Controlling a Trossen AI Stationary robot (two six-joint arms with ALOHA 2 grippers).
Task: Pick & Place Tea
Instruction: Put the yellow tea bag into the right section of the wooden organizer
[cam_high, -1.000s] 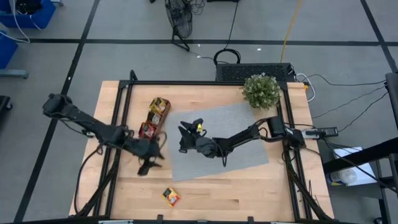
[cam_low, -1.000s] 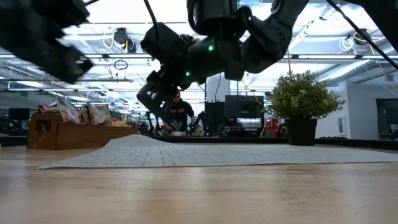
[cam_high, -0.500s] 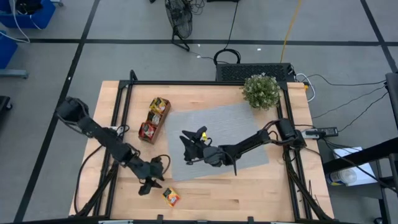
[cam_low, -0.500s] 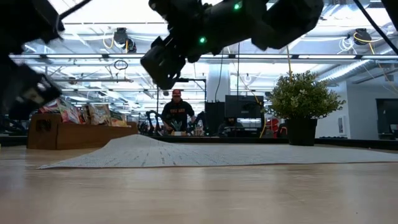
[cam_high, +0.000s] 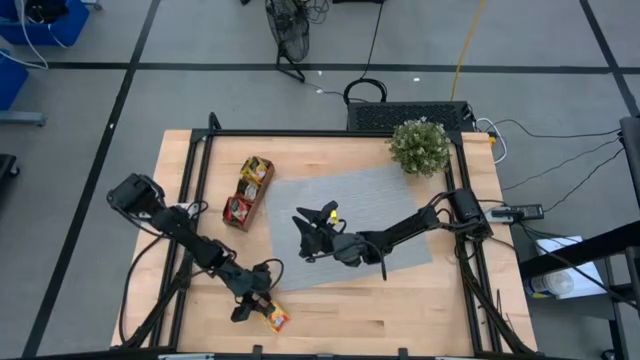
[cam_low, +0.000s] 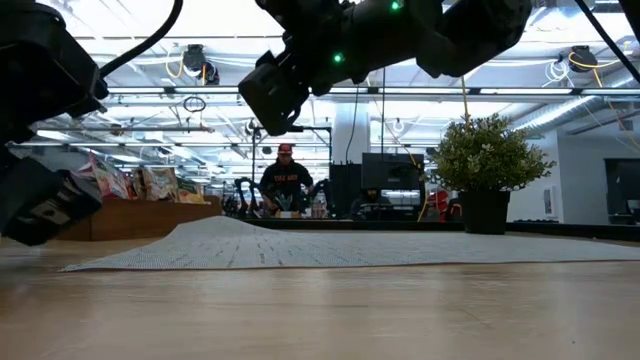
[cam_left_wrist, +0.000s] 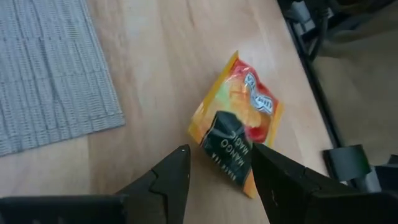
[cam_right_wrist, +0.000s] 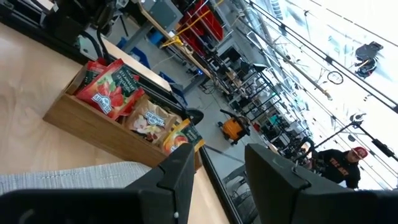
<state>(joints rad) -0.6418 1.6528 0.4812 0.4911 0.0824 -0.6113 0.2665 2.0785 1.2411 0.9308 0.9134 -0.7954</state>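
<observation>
A lone orange-and-red tea sachet (cam_left_wrist: 239, 118) lies flat on the bare wood near the table's near edge (cam_high: 274, 317). My left gripper (cam_left_wrist: 221, 165) is open and low over it (cam_high: 252, 298), its fingers standing either side of the sachet's nearest corner. More sachets, red, pale and orange, stand on edge in the brown wooden tray (cam_high: 248, 190) (cam_right_wrist: 124, 102). My right gripper (cam_right_wrist: 221, 171) is open and hangs in the air over the grey mat (cam_high: 312, 225), facing the tray.
The grey woven mat (cam_high: 360, 225) covers the middle of the table, and its left part bulges up (cam_low: 220, 228). A potted plant (cam_high: 420, 147) stands at the far right corner. The black frame rail (cam_left_wrist: 314, 81) runs close beside the lone sachet.
My left gripper has swung from beside the tray toward the table's near edge and come down over the lone sachet. My right gripper has risen a little above the mat and drifted slightly toward the near edge. The sachets have not moved.
</observation>
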